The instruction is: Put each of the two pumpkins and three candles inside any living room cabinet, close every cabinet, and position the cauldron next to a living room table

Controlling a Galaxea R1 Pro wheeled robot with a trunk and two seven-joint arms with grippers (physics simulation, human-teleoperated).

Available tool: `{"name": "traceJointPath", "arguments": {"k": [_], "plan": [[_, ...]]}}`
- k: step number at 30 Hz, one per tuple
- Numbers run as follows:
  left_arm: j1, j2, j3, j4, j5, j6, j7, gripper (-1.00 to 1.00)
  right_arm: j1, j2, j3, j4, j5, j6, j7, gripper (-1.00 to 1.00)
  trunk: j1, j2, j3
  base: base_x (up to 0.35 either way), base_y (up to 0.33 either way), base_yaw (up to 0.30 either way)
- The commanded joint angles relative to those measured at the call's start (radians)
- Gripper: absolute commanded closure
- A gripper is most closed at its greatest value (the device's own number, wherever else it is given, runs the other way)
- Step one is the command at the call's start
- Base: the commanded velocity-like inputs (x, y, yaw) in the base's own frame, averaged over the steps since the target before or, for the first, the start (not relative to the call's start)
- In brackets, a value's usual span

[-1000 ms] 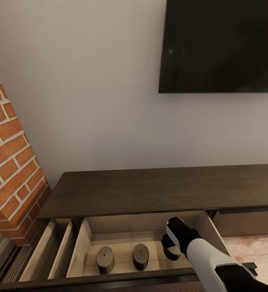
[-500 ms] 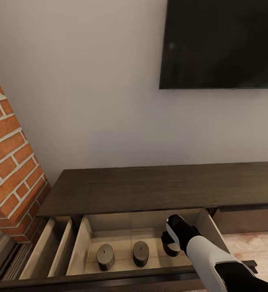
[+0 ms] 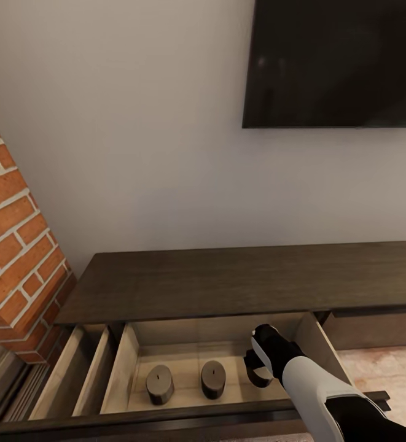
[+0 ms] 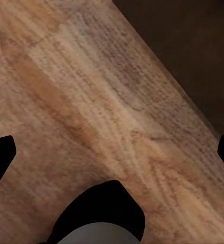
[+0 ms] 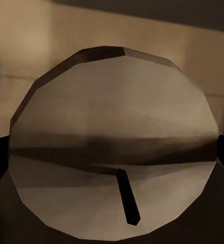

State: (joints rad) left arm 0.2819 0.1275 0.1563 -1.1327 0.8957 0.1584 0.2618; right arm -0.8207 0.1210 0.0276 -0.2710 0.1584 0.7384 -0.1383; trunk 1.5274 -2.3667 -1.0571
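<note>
1. Since a second ago: view tilted slightly; right hand (image 3: 259,368) barely shifted, low in the open drawer of the cabinet (image 3: 239,283).
2. Nearest: third candle (image 5: 114,147) between the fingers, seemingly gripped; release squarely on the drawer floor, then lift straight up.
3. Farther left: two candles (image 3: 160,384) (image 3: 213,379), apart; avoid nudging; left hand's fingertips (image 4: 1,152) set wide over floorboards (image 4: 101,101).

Head view: camera high, facing forward and down at the wall and the cabinet (image 3: 239,282), its open drawer (image 3: 196,362) near the bottom edge, seen from a middling distance.

Right wrist view: looks along the right end effector (image 3: 258,368) into that drawer, very near one candle (image 5: 114,145) (wick (image 5: 128,198) plainly visible). This candle and drawer interior are shared with the head view.

Left wrist view: faces down, close to a wood floor (image 4: 91,117).
</note>
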Motion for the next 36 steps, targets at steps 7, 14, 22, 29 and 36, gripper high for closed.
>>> {"name": "traceJointPath", "arguments": {"k": [7,14,22,29,36], "plan": [[0.0,0.0,0.0,-0.002,0.008,0.004,0.005,-1.0,-0.001,0.0,0.001,-0.003,0.003,-0.061,0.004,1.0,0.0,0.0,-0.012,0.0,0.0,0.0],[0.0,0.0,0.0,-0.001,0.007,0.004,0.005,-1.0,-0.001,0.0,0.001,0.002,0.003,-0.096,0.007,1.0,0.0,0.0,-0.023,0.0,0.0,0.0],[0.0,0.0,0.0,-0.001,0.007,0.004,0.005,-1.0,-0.002,0.0,0.002,0.004,0.003,-0.098,0.01,1.0,0.0,0.0,-0.036,0.0,0.0,0.0],[0.0,0.0,0.0,-0.001,0.007,0.004,0.005,-1.0,-0.001,0.0,0.002,0.003,0.003,-0.099,0.012,1.0,0.0,0.0,-0.048,0.0,0.0,0.0],[0.0,0.001,0.0,-0.001,0.006,0.004,0.005,-1.0,-0.002,0.0,0.002,0.003,0.003,-0.099,0.012,1.0,0.0,0.0,-0.059,0.0,0.0,0.0]]}}
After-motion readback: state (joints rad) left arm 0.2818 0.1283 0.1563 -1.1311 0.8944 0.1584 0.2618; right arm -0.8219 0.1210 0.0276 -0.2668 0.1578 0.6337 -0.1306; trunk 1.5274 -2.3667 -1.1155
